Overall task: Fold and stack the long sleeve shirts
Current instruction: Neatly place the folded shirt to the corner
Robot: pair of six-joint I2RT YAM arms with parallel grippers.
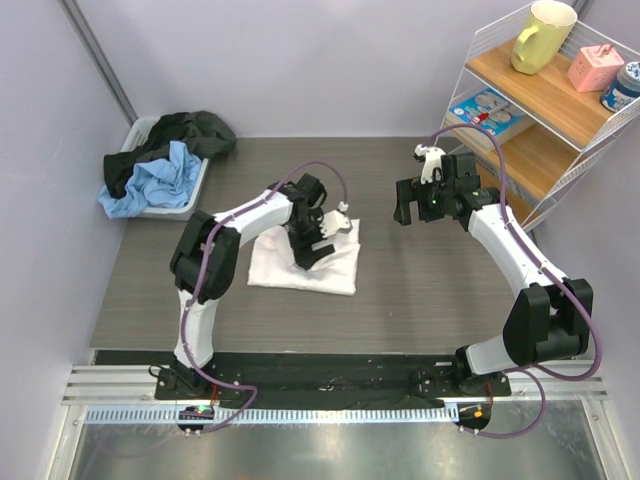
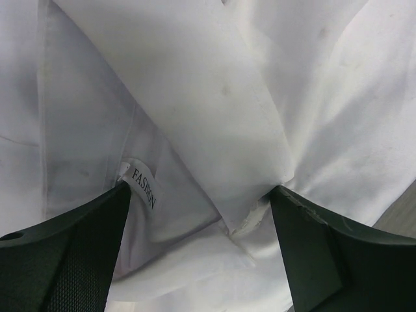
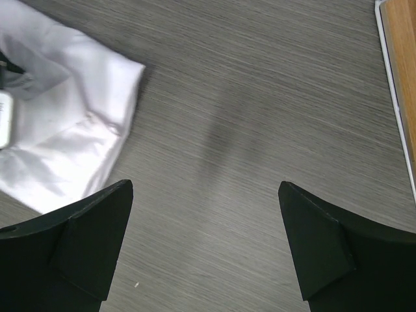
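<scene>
Seen from above, a grey wood-grain table (image 1: 420,290) stands between pale walls. At its far left corner a white basket (image 1: 190,200) holds dark and blue clothes (image 1: 150,185). At the far right, a wire shelf (image 1: 540,150) carries a yellow mug (image 1: 540,35). The folded white shirt (image 1: 335,268) lies left of centre. The left gripper (image 1: 312,245) is down on it, and the right gripper (image 1: 418,212) hangs over bare table to the shirt's right.

The left wrist view is filled with white cloth (image 2: 214,97), its collar fold running between the wide-spread jaws of the left gripper (image 2: 198,201). A label (image 2: 143,185) reading FASHION sits beside one finger (image 2: 71,253), and both tips touch the fabric.

The right wrist view shows the table (image 3: 260,97) below the right gripper (image 3: 205,195), whose jaws are wide and hold nothing. The shirt (image 3: 71,130) lies to the upper left.
</scene>
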